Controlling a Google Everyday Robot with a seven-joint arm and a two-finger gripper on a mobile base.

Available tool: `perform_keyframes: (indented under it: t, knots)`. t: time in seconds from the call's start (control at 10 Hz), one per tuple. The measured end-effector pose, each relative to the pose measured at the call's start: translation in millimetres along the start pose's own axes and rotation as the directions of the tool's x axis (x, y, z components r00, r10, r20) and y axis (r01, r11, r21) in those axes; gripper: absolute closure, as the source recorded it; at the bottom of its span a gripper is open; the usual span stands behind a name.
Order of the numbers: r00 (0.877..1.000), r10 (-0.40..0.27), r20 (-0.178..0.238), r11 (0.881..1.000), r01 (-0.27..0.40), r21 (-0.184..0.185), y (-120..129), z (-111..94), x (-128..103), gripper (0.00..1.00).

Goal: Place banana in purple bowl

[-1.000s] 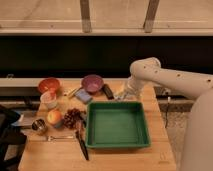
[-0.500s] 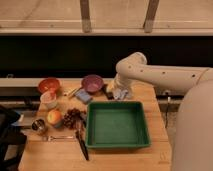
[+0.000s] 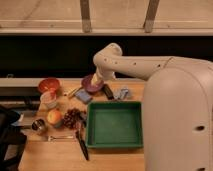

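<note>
The banana [image 3: 74, 92] lies on the wooden table, slim and yellow-tan, just left of the purple bowl [image 3: 89, 84]. The bowl stands at the back of the table. My arm reaches in from the right, bends near the window and comes down at the bowl. My gripper [image 3: 98, 80] hangs open over the bowl's right rim, holding nothing, about a bowl's width right of the banana. It hides part of the bowl.
An orange-red bowl [image 3: 48, 84] and a pale cup [image 3: 48, 98] stand at the left. Nearer the front are an apple-like fruit [image 3: 54, 117], dark grapes [image 3: 71, 118] and a green tray [image 3: 115, 125]. A blue sponge [image 3: 83, 96], a black item [image 3: 108, 91] and a grey cloth [image 3: 122, 93] lie near the purple bowl.
My arm has swung left across the back of the table, carrying the gripper from behind the tray to the purple bowl. The objects on the table have stayed put.
</note>
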Motion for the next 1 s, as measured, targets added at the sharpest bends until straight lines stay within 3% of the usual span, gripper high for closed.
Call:
perform_keyframes:
  t: [0.6,0.8,1.0]
  knots:
    - [1.0,0.003,-0.003,1.0,-0.003,0.006,-4,0,1,0.21]
    - [1.0,-0.015,0.02,1.0,0.015,0.0,2,-3,-3,0.21]
    - [0.996,-0.069,0.051,0.997,0.07,-0.016,27,-2,-16,0.21]
